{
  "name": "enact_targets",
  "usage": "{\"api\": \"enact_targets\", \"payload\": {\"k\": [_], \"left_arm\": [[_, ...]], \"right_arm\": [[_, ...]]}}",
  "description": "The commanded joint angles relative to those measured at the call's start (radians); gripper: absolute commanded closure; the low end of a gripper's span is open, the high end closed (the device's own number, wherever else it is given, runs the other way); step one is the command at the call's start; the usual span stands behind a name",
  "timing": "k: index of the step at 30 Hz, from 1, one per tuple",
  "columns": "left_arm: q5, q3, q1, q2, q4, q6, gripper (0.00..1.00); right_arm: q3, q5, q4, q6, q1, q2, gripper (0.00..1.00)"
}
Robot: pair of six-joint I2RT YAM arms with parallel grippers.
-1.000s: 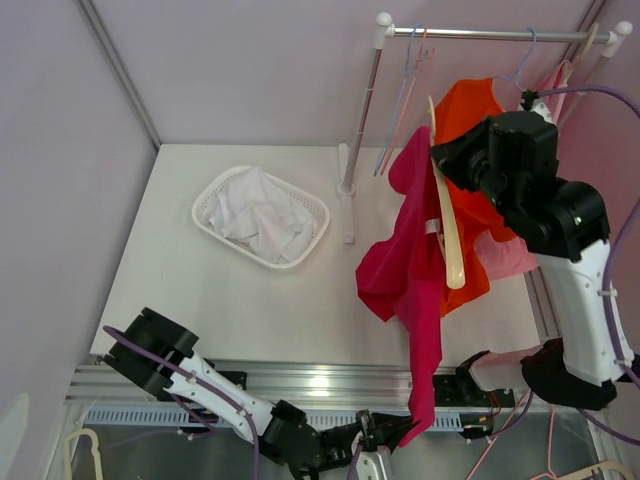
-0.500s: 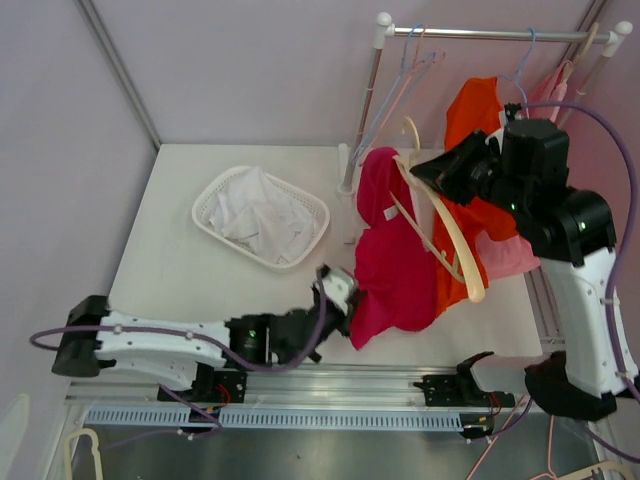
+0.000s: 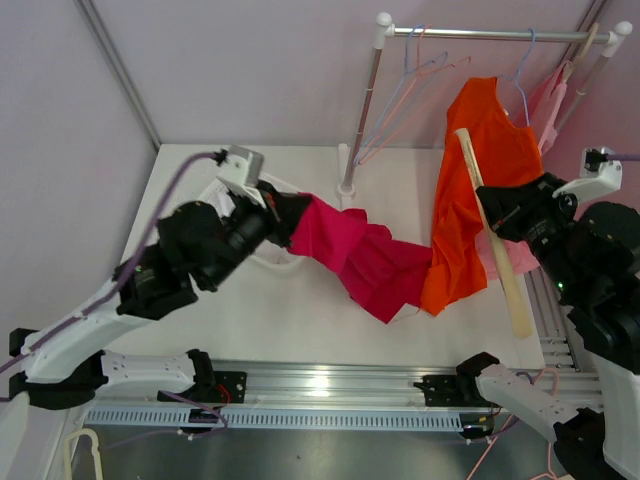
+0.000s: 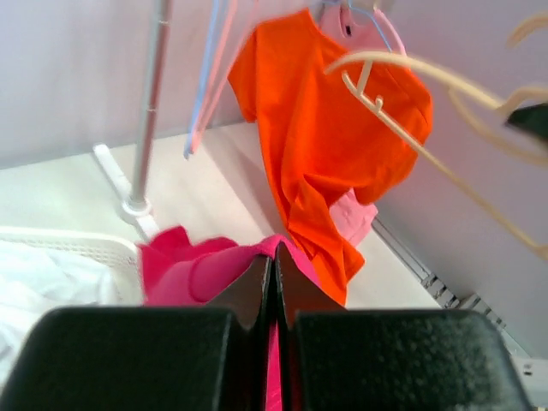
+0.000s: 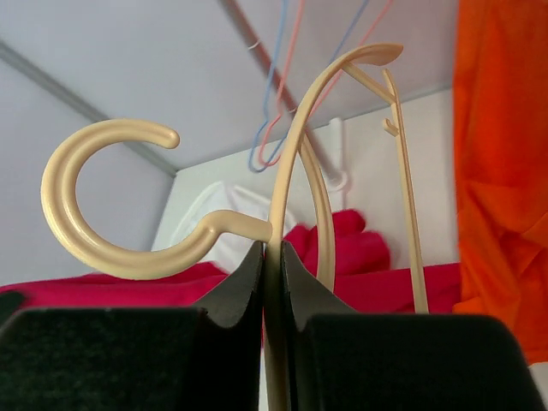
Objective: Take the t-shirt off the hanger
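The magenta t-shirt (image 3: 360,255) stretches in the air from my left gripper (image 3: 284,214) down to the right, its far end beside the hanging orange shirt (image 3: 485,180). My left gripper (image 4: 274,278) is shut on an edge of the magenta t-shirt (image 4: 197,265), above the white basket (image 3: 272,262). My right gripper (image 3: 490,213) is shut on the cream hanger (image 3: 503,262), which looks bare and tilts down to the right. In the right wrist view my right gripper (image 5: 272,257) pinches the cream hanger (image 5: 295,154) just below its hook, with the magenta t-shirt (image 5: 360,257) behind it.
The clothes rack (image 3: 480,34) stands at the back right, its pole (image 3: 358,120) rising from the table. It carries the orange shirt, a pink garment (image 3: 548,100) and empty blue and pink wire hangers (image 3: 405,85). The basket holds white cloth (image 4: 26,282).
My left arm swung up from the table's front edge and pulled the magenta t-shirt left toward the basket. My right arm drew the hanger right and down, and the shirt came off it.
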Motion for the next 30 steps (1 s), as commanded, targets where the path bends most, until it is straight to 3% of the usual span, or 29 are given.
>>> {"api": "enact_targets", "payload": {"k": [1,8,13,19,26,30], "left_arm": [[0.128,0.267,0.081,0.016,-0.096,0.074,0.99],[0.146,0.571,0.219,0.189,0.048,0.239,0.99],[0.246,0.767,0.372,0.347,0.137,0.329,0.99],[0.494,1.056,0.604,0.562,0.080,0.131,0.99],[0.694,1.103,0.754,0.639,0.205,0.029,0.99],[0.803,1.132,0.837,0.683,0.289,-0.077,0.99]], "right_arm": [[0.020,0.169,0.108,-0.099,0.000,0.103,1.00],[0.018,0.296,0.295,-0.136,-0.010,0.206,1.00],[0.058,0.197,0.381,-0.099,-0.125,0.313,1.00],[0.193,-0.022,0.411,-0.062,-0.268,0.490,1.00],[0.372,-0.256,0.435,-0.015,-0.369,0.695,1.00],[0.461,-0.305,0.464,0.017,-0.391,0.795,1.00]]}}
